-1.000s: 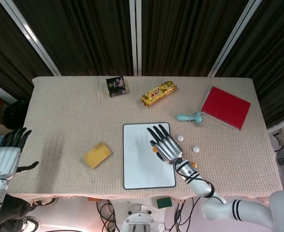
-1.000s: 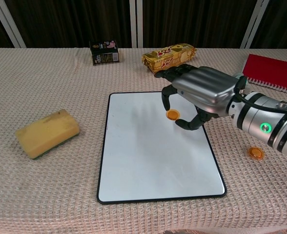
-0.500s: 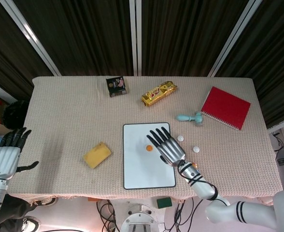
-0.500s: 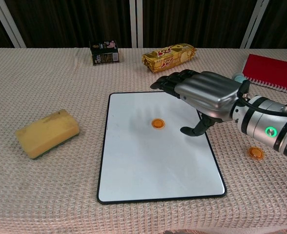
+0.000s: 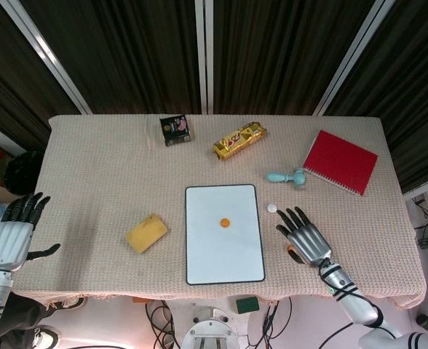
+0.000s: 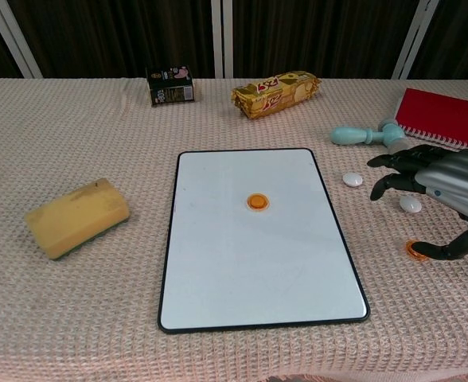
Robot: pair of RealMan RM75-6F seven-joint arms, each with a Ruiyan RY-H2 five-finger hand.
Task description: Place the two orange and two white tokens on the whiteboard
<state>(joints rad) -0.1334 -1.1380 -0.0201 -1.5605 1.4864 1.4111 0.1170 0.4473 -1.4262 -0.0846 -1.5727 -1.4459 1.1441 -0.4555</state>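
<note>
Beside the whiteboard [image 6: 254,239], right hand [image 6: 445,195] spread, empty; only head view shows left hand [image 5: 12,234].

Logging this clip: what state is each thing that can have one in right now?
Flat white whiteboard: one token on it.
Orange round token: on the board.
Second orange token: on the cloth under the right hand.
Two white tokens: on the cloth.
Right hand: open.
Left hand: open.

A coarse, matt beige waffle-weave cloth [image 6: 99,143] covers the desk. The black-framed whiteboard [image 6: 218,270] is smooth with a soft sheen, the yellow sponge block [image 6: 76,217] looks porous and dull. The gold snack wrapper [image 6: 275,92] is shiny foil, and the right robot hand [image 6: 445,199] has brushed silvery metal over black fingers [image 6: 393,185].
</note>
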